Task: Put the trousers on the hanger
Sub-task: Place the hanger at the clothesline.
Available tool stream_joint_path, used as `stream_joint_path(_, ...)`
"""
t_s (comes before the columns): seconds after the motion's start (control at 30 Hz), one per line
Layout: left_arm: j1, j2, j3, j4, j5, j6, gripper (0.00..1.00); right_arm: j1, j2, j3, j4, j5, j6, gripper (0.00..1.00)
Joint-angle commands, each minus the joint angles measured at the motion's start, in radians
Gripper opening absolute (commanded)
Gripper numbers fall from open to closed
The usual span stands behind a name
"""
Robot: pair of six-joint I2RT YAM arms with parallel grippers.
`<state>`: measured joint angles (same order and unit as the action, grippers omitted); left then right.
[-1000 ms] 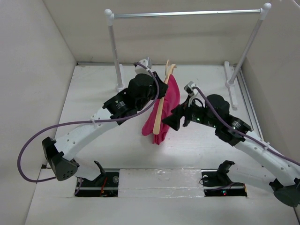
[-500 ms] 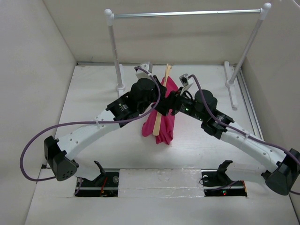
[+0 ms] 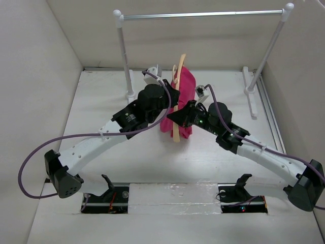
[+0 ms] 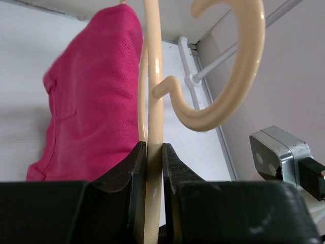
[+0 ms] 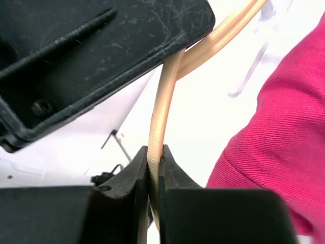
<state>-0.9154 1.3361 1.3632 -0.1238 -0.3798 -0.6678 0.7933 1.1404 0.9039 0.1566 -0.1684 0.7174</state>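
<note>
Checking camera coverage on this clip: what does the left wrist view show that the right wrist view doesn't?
Left wrist only: the hook of the hanger. Right wrist only: a black housing overlapping the hanger. Both: the pink trousers next to the hanger, which the left gripper and right gripper each pinch.

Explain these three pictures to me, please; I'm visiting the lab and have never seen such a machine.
Two white-and-black robot arms are bolted at the near edge of a white table. The wide picture looks down from above and behind them. The two close-ups come from a camera on each wrist. The left gripper and the right gripper are both shut on a thin light tan plastic clothes hanger, held between them. Bright pink fabric trousers hang bunched against it. At the back stands a white-and-silver rail frame.
</note>
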Motion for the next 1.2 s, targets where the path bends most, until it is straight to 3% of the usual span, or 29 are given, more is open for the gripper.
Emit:
stream_joint_path(0.0, -0.005, -0.061, 0.086, 0.185, -0.025, 0.005, 0.00, 0.018, -0.054, 0.018, 0.097, 0.020, -0.056, 0.00)
stream_joint_path(0.13, 0.016, -0.031, 0.149, 0.172, 0.056, 0.034, 0.03, -0.020, -0.094, 0.065, 0.031, 0.030, -0.084, 0.00)
stream_joint_path(0.17, 0.016, -0.012, 0.192, 0.162, 0.105, 0.039, 0.10, -0.058, -0.099, 0.084, 0.011, 0.023, -0.105, 0.00)
stream_joint_path(0.2, 0.029, -0.006, 0.214, 0.156, 0.125, 0.045, 0.32, -0.080, -0.105, 0.126, -0.040, 0.003, -0.117, 0.00)
stream_joint_path(0.3, 0.029, 0.006, 0.284, 0.138, 0.168, 0.083, 0.62, -0.185, -0.102, 0.219, -0.104, -0.060, -0.162, 0.00)
stream_joint_path(0.4, 0.029, 0.008, 0.344, 0.125, 0.189, 0.114, 0.73, -0.300, -0.085, 0.301, -0.185, -0.155, -0.190, 0.00)
stream_joint_path(0.63, 0.029, -0.070, 0.324, 0.092, 0.188, 0.152, 0.77, -0.561, -0.025, 0.423, -0.191, -0.385, -0.210, 0.00)
stream_joint_path(0.8, 0.029, -0.182, 0.119, 0.092, 0.151, 0.148, 0.78, -0.749, 0.066, 0.547, -0.103, -0.544, -0.121, 0.00)
stream_joint_path(0.93, 0.029, -0.282, -0.108, 0.067, 0.148, 0.100, 0.78, -0.850, 0.131, 0.559, 0.114, -0.577, 0.060, 0.00)
stream_joint_path(1.17, 0.029, -0.342, -0.274, 0.052, 0.153, 0.065, 0.78, -0.922, 0.199, 0.618, 0.234, -0.574, 0.155, 0.00)
